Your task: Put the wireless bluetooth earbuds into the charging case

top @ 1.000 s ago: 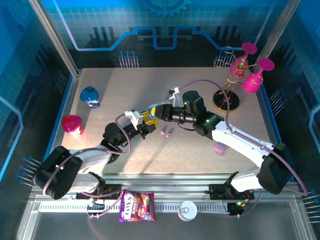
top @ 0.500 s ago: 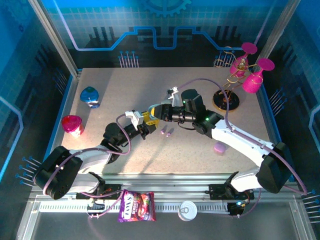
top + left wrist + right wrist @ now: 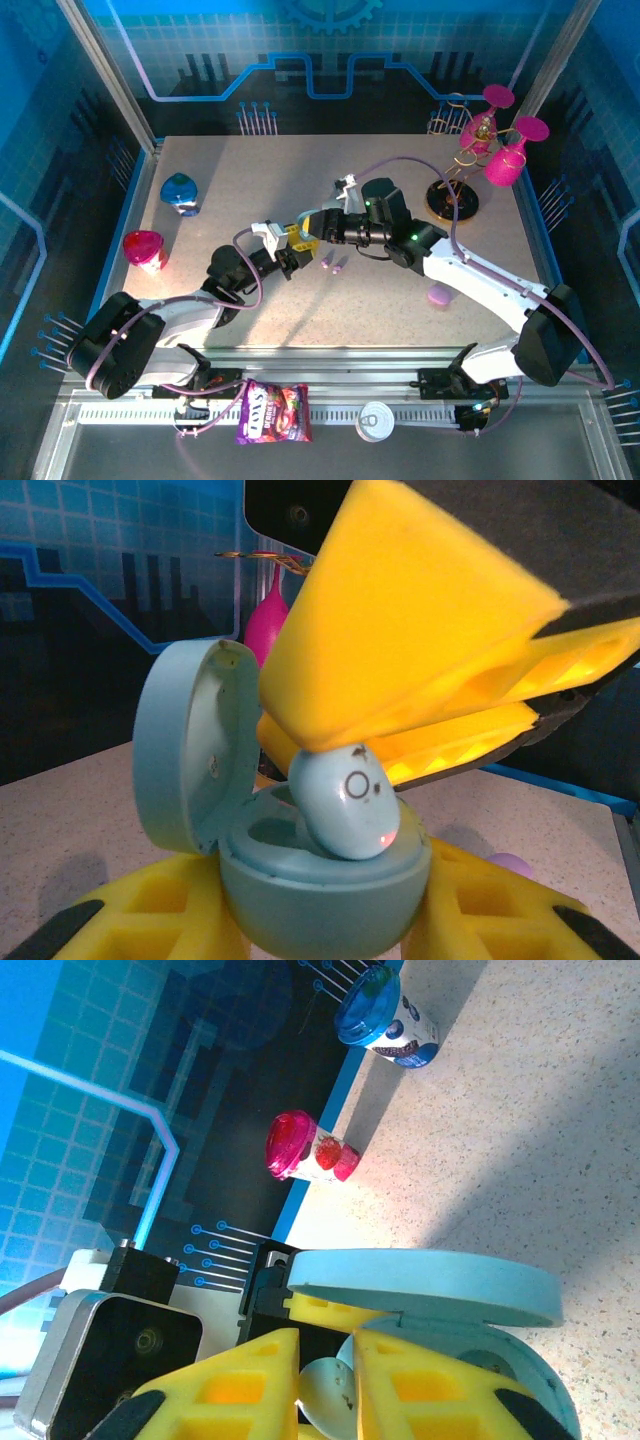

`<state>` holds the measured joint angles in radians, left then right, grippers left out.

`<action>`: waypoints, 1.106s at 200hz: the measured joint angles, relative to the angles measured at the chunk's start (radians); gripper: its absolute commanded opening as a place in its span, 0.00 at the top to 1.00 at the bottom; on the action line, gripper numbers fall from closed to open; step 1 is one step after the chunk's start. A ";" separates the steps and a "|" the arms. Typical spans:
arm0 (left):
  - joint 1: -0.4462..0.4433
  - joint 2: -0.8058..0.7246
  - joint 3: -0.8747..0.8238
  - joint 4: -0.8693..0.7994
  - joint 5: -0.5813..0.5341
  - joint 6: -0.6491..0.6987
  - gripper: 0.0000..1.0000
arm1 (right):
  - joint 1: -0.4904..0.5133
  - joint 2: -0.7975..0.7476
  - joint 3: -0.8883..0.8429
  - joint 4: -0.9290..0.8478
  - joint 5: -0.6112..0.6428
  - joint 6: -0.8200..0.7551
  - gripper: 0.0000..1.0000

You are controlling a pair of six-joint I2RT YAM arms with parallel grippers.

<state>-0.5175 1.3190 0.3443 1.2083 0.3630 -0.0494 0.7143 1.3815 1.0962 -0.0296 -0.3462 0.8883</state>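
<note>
My left gripper (image 3: 291,252) (image 3: 320,925) is shut on a light blue charging case (image 3: 320,900), gripping its lower half between the yellow fingers (image 3: 500,910). The case lid (image 3: 185,750) stands open to the left. My right gripper (image 3: 311,228) (image 3: 328,1390) is shut on a light blue earbud (image 3: 345,800) (image 3: 325,1395), whose tip rests in the right socket of the case. The left socket looks empty. Two purple earbuds (image 3: 333,265) lie on the table just right of the grippers.
A purple case (image 3: 438,295) lies under the right arm. A blue cup (image 3: 180,192) and a pink cup (image 3: 145,250) stand at the left edge. A rack with magenta glasses (image 3: 490,150) is at the back right. A snack bag (image 3: 272,412) and a can (image 3: 377,420) lie on the front rail.
The right gripper has stayed in place over the case. The left arm and the case have stayed still.
</note>
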 measured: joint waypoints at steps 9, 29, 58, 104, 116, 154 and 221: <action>0.000 0.000 0.000 0.000 0.000 0.000 0.68 | 0.000 0.000 0.004 -0.006 0.002 -0.003 0.81; 0.000 -0.001 0.000 0.000 0.000 0.000 0.68 | 0.000 0.000 0.009 -0.016 0.002 -0.011 0.77; 0.000 -0.002 0.000 -0.003 0.000 0.000 0.68 | 0.000 -0.001 0.011 -0.015 -0.002 -0.025 0.66; 0.000 -0.003 0.000 -0.006 0.000 0.000 0.68 | 0.001 -0.007 0.011 -0.007 -0.010 -0.044 0.59; 0.000 -0.004 0.000 -0.006 0.000 0.000 0.68 | 0.001 -0.009 0.011 -0.007 -0.012 -0.049 0.58; 0.000 -0.005 0.000 0.001 0.000 0.000 0.67 | 0.001 -0.018 0.011 -0.013 -0.009 -0.067 0.58; 0.000 -0.005 0.000 0.006 0.000 0.000 0.67 | 0.007 -0.027 0.032 -0.084 0.007 -0.107 0.55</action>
<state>-0.5175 1.3136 0.3443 1.2148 0.3634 -0.0494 0.7212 1.3544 1.1282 -0.1131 -0.3393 0.7811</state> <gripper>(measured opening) 0.360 0.445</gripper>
